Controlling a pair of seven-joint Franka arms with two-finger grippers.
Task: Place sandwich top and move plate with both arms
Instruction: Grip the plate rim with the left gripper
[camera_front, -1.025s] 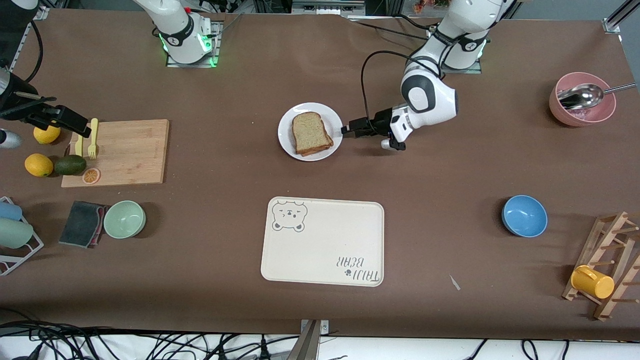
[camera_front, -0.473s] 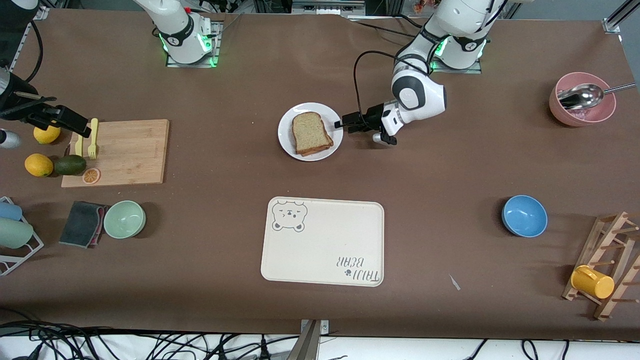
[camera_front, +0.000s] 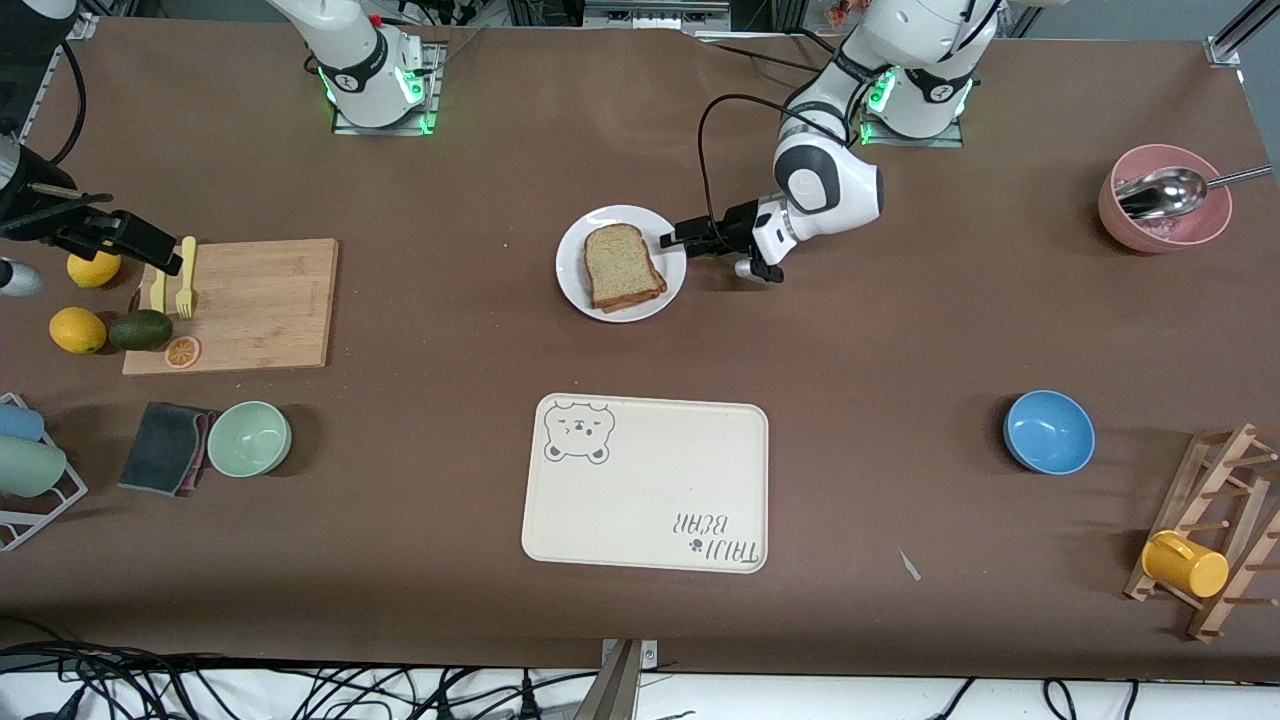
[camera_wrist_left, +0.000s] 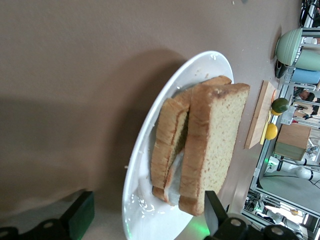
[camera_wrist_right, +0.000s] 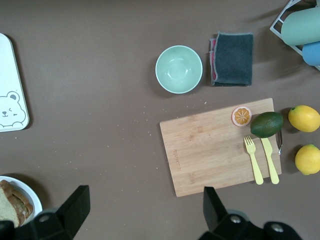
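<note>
Left gripper at the plate rim, jaws spread; right gripper waits high over the cutting board.

You will find the plate (camera_front: 621, 263) farther from the front camera than the bear tray (camera_front: 645, 483), with the sandwich top (camera_front: 622, 264) resting on a lower slice on the plate. Your left gripper (camera_front: 676, 240) sits at the plate's rim on the side toward the left arm's end of the table; its fingers (camera_wrist_left: 80, 220) stand wide apart, one on each side of the rim, and grip nothing. Your right gripper (camera_wrist_right: 145, 212) waits over the cutting board (camera_wrist_right: 219, 146), toward the right arm's end of the table from the plate, with its fingers wide and empty. On that board lie a fork (camera_wrist_right: 253, 159), a knife (camera_wrist_right: 270, 160), an avocado (camera_wrist_right: 266, 124) and an orange slice (camera_wrist_right: 241, 116).
</note>
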